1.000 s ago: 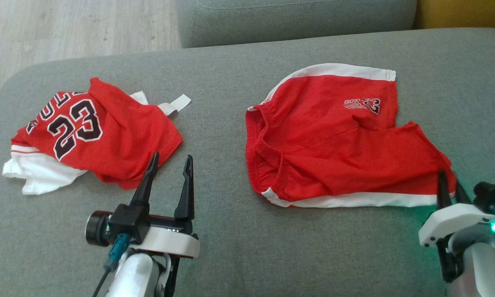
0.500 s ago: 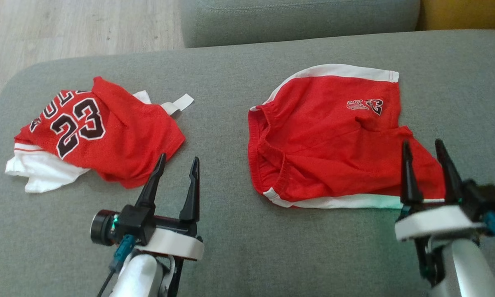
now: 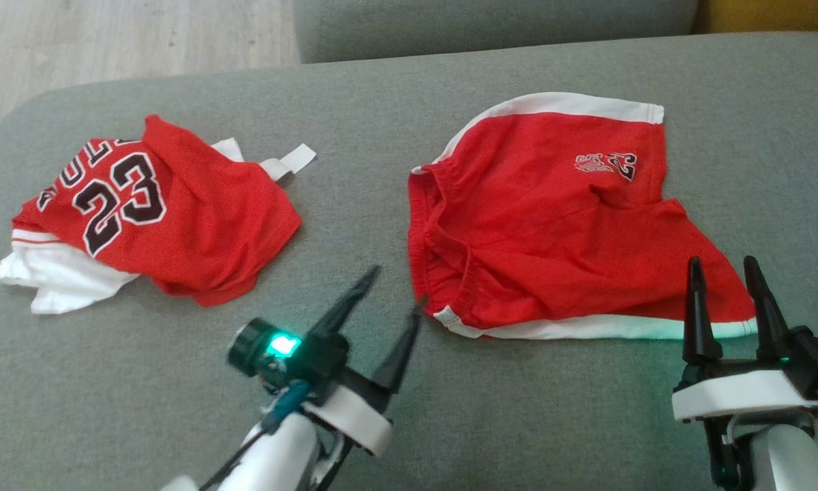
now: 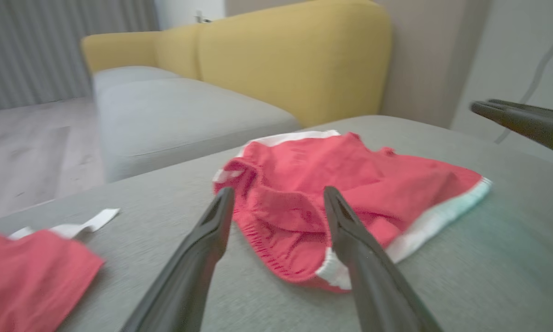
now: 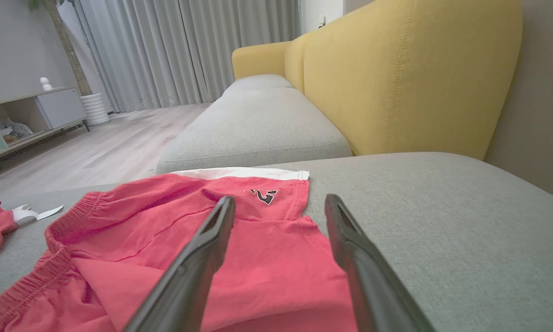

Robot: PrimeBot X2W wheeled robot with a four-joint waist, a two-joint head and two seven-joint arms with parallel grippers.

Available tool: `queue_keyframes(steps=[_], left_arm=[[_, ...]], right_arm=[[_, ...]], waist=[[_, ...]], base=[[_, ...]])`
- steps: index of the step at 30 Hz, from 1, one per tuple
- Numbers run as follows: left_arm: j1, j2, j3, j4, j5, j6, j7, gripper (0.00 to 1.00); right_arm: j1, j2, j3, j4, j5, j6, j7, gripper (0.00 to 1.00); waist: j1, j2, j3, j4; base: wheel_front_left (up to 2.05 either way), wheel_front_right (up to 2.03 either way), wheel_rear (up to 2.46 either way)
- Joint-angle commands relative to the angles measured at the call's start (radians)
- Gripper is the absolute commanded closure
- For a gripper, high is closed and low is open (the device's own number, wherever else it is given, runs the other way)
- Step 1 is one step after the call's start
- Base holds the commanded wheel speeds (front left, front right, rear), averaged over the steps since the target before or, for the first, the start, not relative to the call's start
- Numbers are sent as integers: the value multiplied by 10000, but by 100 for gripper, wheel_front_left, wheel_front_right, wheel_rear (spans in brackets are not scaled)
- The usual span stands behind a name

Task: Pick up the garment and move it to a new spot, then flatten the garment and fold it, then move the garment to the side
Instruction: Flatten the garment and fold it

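1. Work surface. The grey seat cushion (image 3: 395,423) carries both garments. It is broad, flat and matte, so cloth dragged across it is likely to catch and bunch, not glide.

2. Task item. The red shorts (image 3: 545,225) lie on the right half of the cushion, spread but not flat. The leg nearest the robot is skewed outward, and a crease runs below the printed logo (image 3: 607,164). Judged from the drape, the fabric is light, soft and limp. It holds no shape when lifted and hangs from whatever point is gripped. It is not fragile and not slippery.

3. Other item. A red jersey (image 3: 177,225) numbered 23 rests well apart on the left half, over a white layer.

4. Grippers. The left gripper (image 3: 397,286) is spread wide and holds nothing; it points at the near end of the waistband. The right gripper (image 3: 722,262) is likewise spread and empty, and stands over the near right hem corner.

5. Grip points. Take hold at reinforced edges, where a pinch gathers both layers:
- the elastic waistband (image 3: 426,259), at its near corner;
- the white trim (image 3: 586,329), at the right hem corner.

A pinch in mid-panel probably lifts one layer only and adds wrinkles. Holding two separated corners should allow the cloth to be tensioned flat.
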Motion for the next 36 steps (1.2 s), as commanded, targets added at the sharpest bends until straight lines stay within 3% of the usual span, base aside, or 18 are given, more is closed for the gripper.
queue_keyframes(steps=[1,11,27,28,29,36], left_arm=[[-576,157,9,-182,54,-85,90,0],[-1927,1164,-2866,396,-779,-217,1382,0],[-2942,1636,-3656,1177,-1443,-219,1739,0],[-2963,1641,-3689,1197,-1485,-219,1737,9],[-2995,1649,-3793,1229,-1598,-220,1749,100],[-3090,1690,-3890,1241,-1787,-185,1566,100]], right_arm=[[-346,-53,159,-257,-23,69,-109,0],[-566,-53,259,-36,193,69,-110,0],[-735,-53,288,69,405,69,-110,0],[-736,-53,288,78,412,69,-110,0],[-730,-53,276,118,414,69,-110,0],[-750,-53,-129,642,159,69,-110,0]], waist=[[-1,0,58,-60],[-1,0,422,-591],[-1,0,793,-1048],[-1,0,797,-1059],[-1,0,800,-1072],[-1,0,764,-1023]], base=[[0,0,0],[0,0,0],[0,0,0],[0,0,0],[0,0,0],[0,0,0]])
